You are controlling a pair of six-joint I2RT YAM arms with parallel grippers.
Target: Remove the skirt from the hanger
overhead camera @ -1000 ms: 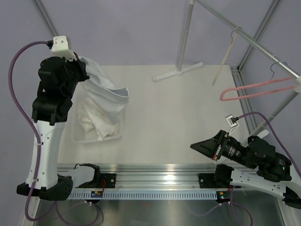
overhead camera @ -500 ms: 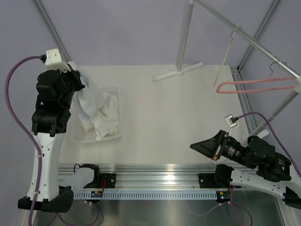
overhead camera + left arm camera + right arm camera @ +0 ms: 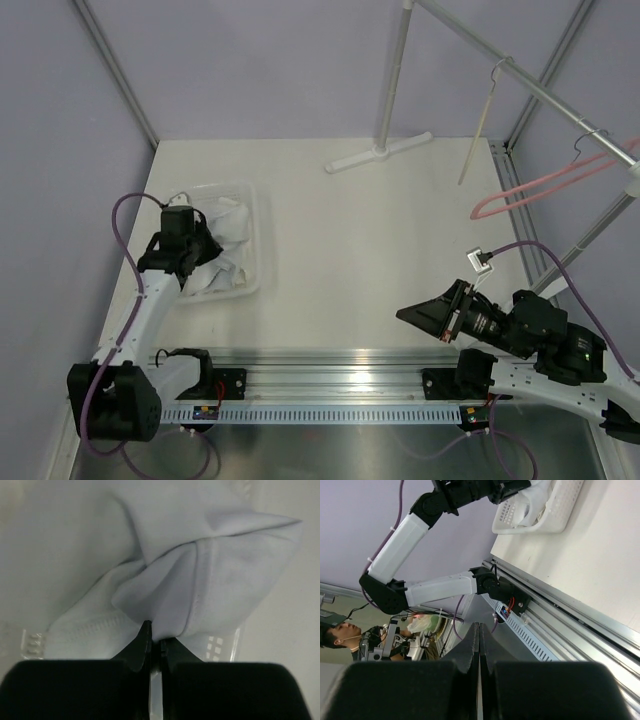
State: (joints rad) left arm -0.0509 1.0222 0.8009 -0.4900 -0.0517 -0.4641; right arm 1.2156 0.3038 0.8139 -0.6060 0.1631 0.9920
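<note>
Skirt point(image 3: 228, 240): bunched white cloth inside the basket point(image 3: 252, 205), straight ahead of and touching the tips of the left pincer point(image 3: 151, 632); no clear long axis.
Left pincer: pressed together on a fold of the skirt, with creases running into its tips.
Right pincer point(image 3: 476, 626): pressed together on nothing, well apart from the cloth.
Hanger point(image 3: 545, 188): bare, far from the left pincer, nearer the right arm.
Next move: probably only letting go and lifting clear.
Views: the left wrist shows the pinch; the top view shows the basket and hanger.

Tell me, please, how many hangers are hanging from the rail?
2: a pink hanger at the right edge, and a pale hanger farther back along the rail, seen edge-on. None seem hidden.
</note>
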